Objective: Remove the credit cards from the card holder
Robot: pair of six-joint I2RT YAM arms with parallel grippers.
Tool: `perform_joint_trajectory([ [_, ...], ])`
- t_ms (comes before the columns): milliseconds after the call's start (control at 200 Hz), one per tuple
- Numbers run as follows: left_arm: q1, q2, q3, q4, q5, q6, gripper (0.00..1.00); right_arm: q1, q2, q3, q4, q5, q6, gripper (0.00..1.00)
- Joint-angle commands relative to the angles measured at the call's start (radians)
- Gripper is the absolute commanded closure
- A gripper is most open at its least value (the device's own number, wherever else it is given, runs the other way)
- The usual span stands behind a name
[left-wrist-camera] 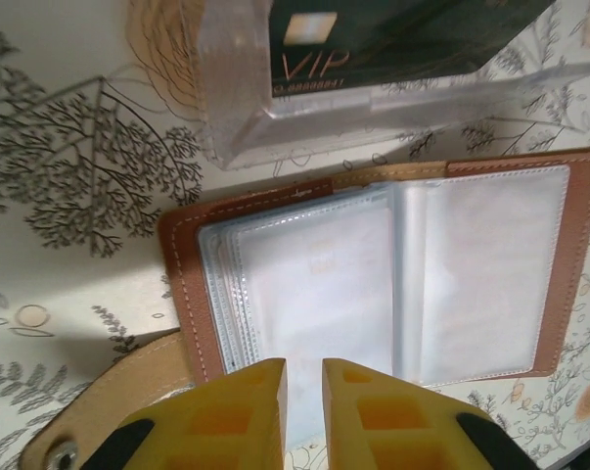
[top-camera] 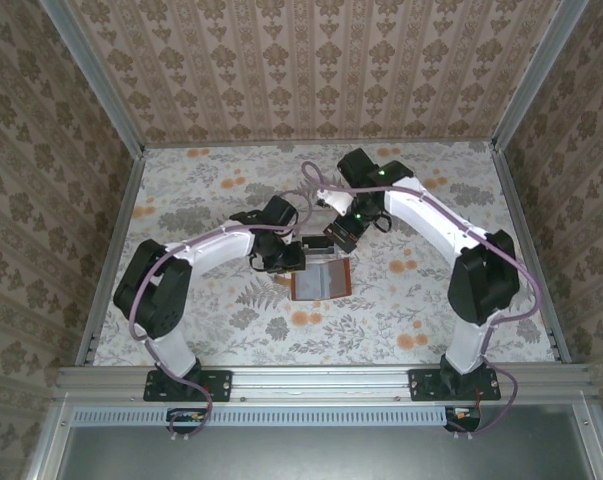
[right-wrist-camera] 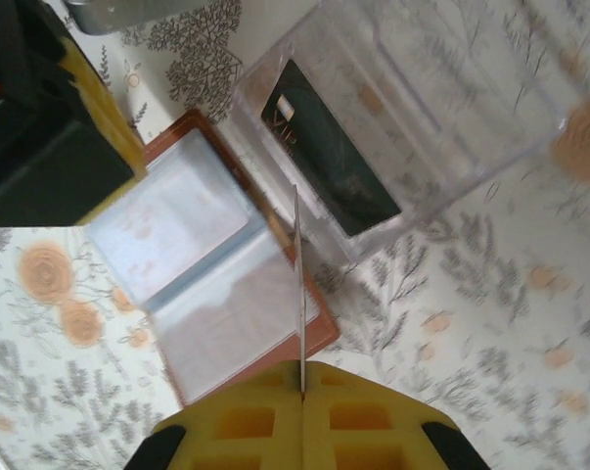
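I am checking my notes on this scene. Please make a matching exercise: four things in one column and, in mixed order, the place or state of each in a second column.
Things:
1. dark VIP card
2. card holder
3. thin card
4. left hand

Places or states:
A. lies open on the table
B. pinched edge-on in the right hand
C. inside the clear tray
D. slightly open, above the card holder

Pairs: 1-C; 2-A; 3-B; 4-D

You're looking at one brown card holder (left-wrist-camera: 402,284), one clear plastic tray (right-wrist-camera: 451,108), one dark VIP card (left-wrist-camera: 392,39) and one thin edge-on card (right-wrist-camera: 298,284).
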Motion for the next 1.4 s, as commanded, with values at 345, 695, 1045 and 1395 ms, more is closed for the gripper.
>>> perform_joint_trajectory([
  [345, 0.125, -0.225, -0.201, -0.01, -0.054, -0.038, 0.78, 0.058, 0.301, 0.395, -0.295, 0.088, -0.429, 0.95],
  [695, 0.182, -0.328, -0.288, -0.021, -0.057, -0.04, 0.77, 0.093, 0.5, 0.669, -0.433, 0.122, -0.531, 0.95],
  [1045, 0.198, -0.355, -0.307, -0.02, -0.032, -0.042, 0.76, 0.112, 0.569, 0.711, -0.435, 0.132, -0.568, 0.96],
  [1395, 0.205, -0.365, -0.321, -0.018, -0.029, -0.044, 0.76, 0.126, 0.628, 0.726, -0.449, 0.122, -0.559, 0.93],
])
